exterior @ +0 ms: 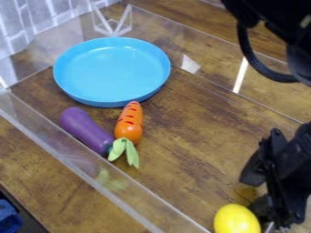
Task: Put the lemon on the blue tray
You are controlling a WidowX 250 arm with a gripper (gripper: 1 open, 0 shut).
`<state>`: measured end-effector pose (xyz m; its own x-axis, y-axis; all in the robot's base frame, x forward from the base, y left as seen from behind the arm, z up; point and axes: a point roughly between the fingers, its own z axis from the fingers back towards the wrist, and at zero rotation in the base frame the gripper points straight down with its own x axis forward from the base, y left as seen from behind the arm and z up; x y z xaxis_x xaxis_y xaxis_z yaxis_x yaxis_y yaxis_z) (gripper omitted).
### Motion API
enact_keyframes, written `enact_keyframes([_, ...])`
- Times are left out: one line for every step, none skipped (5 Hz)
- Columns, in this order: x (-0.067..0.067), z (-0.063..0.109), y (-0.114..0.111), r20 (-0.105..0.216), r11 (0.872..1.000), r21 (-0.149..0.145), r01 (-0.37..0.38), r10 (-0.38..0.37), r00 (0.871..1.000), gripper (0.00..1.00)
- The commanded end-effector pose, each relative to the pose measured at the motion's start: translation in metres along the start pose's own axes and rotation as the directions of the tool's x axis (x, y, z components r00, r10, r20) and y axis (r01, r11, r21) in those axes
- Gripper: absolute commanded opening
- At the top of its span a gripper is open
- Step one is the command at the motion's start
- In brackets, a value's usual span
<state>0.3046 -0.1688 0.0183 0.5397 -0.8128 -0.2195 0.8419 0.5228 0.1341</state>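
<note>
The lemon [235, 221], a glossy yellow oval, lies on the wooden table at the bottom right edge of the camera view. My gripper [259, 215] points steeply down right beside it, its black fingers [275, 206] against the lemon's right side. The fingertips stand apart inside the frame, so the jaws are open. The blue tray [75, 84], a large round light-blue dish, sits empty at the upper left, far from the lemon.
A purple eggplant [85, 129] and an orange carrot [126, 125] with green leaves lie side by side just below the tray. Clear plastic walls [73, 150] run around the work area. Black arm links [274, 36] hang over the upper right.
</note>
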Motion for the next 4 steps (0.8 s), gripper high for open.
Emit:
enact_keyframes([0.002, 0.009, -0.011, 0.002, 1.000, 0.013, -0.004, 0.004, 1.000, 0.00])
enact_keyframes([-0.002, 0.014, -0.013, -0.023, 0.999, 0.033, -0.003, 0.004, 1.000, 0.00])
enact_keyframes([-0.002, 0.015, 0.002, -0.050, 0.997, 0.064, 0.042, -0.038, 0.998, 0.00])
enact_keyframes([-0.003, 0.014, 0.017, -0.081, 0.992, 0.094, 0.087, -0.080, 0.994, 0.00])
